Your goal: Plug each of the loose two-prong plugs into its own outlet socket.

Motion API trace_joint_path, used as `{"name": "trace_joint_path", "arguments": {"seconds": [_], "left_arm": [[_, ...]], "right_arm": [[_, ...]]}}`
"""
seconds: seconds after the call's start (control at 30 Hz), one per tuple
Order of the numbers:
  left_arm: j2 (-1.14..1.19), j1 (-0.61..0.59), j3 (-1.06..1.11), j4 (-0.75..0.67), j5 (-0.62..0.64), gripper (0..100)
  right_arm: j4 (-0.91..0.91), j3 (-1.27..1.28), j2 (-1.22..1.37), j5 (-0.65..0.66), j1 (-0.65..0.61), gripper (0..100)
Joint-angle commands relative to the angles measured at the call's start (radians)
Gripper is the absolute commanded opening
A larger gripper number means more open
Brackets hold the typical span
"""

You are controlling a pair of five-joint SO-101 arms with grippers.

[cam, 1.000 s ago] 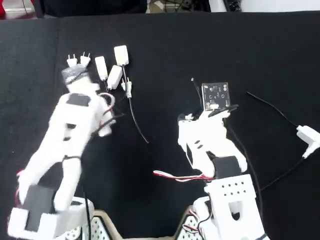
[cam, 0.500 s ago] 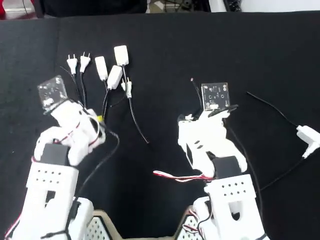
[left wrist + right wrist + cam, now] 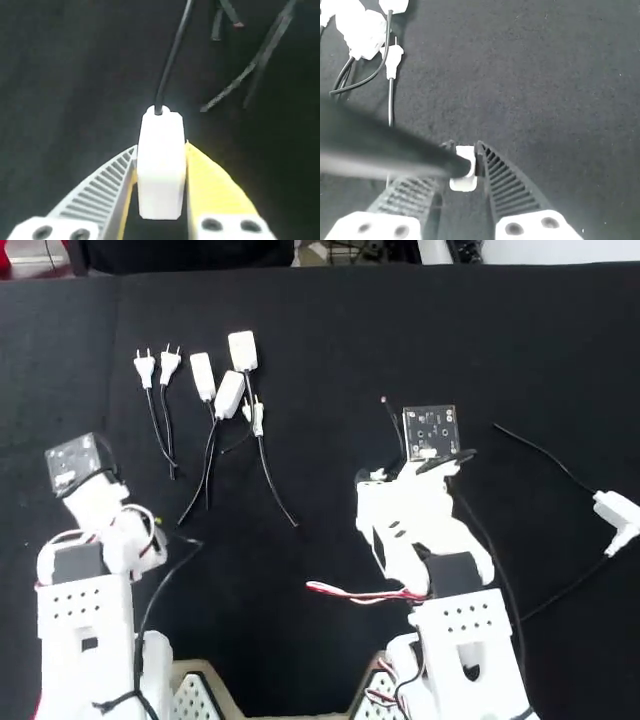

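Left gripper [image 3: 160, 150]: jaws are clamping tight on a white outlet socket [image 3: 160, 170], pressing its two flat sides. Its black cord [image 3: 172, 55] is running out of the far end over the black bench [image 3: 65, 75]. In the high view this arm is sitting folded back at the near-left corner of the bench.

Right gripper [image 3: 464, 150]: jaws are fully shut and pinching a small white piece [image 3: 464, 181] — cannot tell whether it is plug or socket. A blurred dark cable [image 3: 380, 150] is crossing in front of one jaw.

High view, far-left part of the bench: a first two-prong plug [image 3: 146, 366] and a second two-prong plug [image 3: 171, 360] are lying side by side, cords trailing toward the arms. Just beside them a cluster of three white sockets [image 3: 230, 392] is lying, with a third small plug [image 3: 257, 418] touching or nearly touching it. A white socket [image 3: 615, 510] with a plug already in it is lying well apart at the right edge — two cables running from the pair.
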Motion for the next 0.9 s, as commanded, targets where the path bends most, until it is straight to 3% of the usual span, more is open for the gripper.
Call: {"name": "trace_joint_path", "arguments": {"seconds": [0.0,0.43,0.63,0.87], "left_arm": [[-0.009,-0.054,0.028,-0.031,-0.011,17],[-0.018,-0.282,0.065,-0.025,-0.012,23],[-0.018,-0.295,-0.044,0.138,-0.064,24],[-0.011,-0.404,-0.259,0.279,-0.19,24]], "right_arm": [[-0.023,-0.008,-0.012,-0.012,0.012,1.2],[-0.025,0.01,-0.013,-0.012,-0.038,1.2],[-0.025,0.012,-0.013,-0.012,-0.038,1.2],[-0.02,0.013,-0.013,-0.012,-0.04,1.2]]}}
